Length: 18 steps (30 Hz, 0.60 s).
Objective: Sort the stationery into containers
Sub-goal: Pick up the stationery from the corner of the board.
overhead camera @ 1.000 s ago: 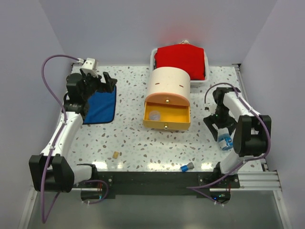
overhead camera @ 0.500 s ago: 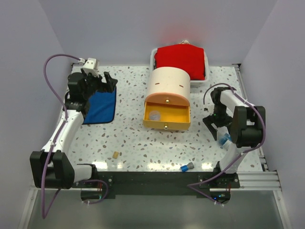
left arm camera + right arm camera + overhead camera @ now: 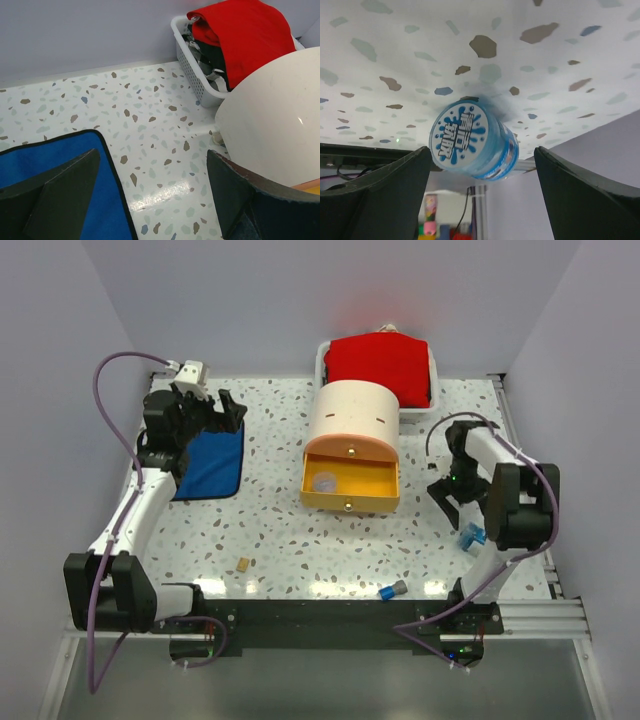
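open yellow drawer (image 3: pixel 352 502) — clear cup (image 3: pixel 324 481) inside

The table (image 3: pixel 165 125) is smooth, glossy and speckled like stone. The blue cloth (image 3: pixel 50 155) is matt fabric. The cream unit (image 3: pixel 270 125) looks like smooth plastic with a slight shine.

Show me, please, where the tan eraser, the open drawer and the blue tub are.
tan eraser (image 3: pixel 242 564), top external view, on its top face.
open drawer (image 3: pixel 372 502), top external view, on its front wall.
blue tub (image 3: pixel 459 136), right wrist view, on its printed lid.
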{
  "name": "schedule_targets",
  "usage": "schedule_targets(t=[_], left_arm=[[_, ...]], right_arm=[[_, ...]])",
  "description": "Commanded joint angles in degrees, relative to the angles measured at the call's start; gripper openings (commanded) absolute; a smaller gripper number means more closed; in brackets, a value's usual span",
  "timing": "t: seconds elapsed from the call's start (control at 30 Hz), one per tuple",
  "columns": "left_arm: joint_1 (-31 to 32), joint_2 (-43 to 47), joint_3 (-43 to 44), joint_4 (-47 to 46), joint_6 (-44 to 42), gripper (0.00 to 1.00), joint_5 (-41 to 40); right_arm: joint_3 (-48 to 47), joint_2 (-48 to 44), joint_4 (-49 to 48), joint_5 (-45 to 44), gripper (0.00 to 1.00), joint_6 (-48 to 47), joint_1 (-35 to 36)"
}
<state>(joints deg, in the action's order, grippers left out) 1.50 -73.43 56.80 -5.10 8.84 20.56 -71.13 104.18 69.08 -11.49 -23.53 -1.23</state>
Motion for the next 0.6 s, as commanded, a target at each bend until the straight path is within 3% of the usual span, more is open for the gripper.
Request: schedule_targets(t=[0.0,0.17,0.57], left_arm=[[-0.6,-0.3,2.4,-2.5,-0.7,0.92,-0.3],[-0.6,-0.6,1.7,-3.9,0.6,0.92,0.2],[-0.6,0.4,1.3,-3.6,0.6,0.92,0.3]], right_arm=[[1.5,-11.1,-1.8,1.6,0.88,-11.1,-0.2],[7.7,-18.6,-3.7,1.9,0.88,-17.9,-0.1],[10.0,-17.7,-4.4,2.8,0.88,-26.5,0.0]])
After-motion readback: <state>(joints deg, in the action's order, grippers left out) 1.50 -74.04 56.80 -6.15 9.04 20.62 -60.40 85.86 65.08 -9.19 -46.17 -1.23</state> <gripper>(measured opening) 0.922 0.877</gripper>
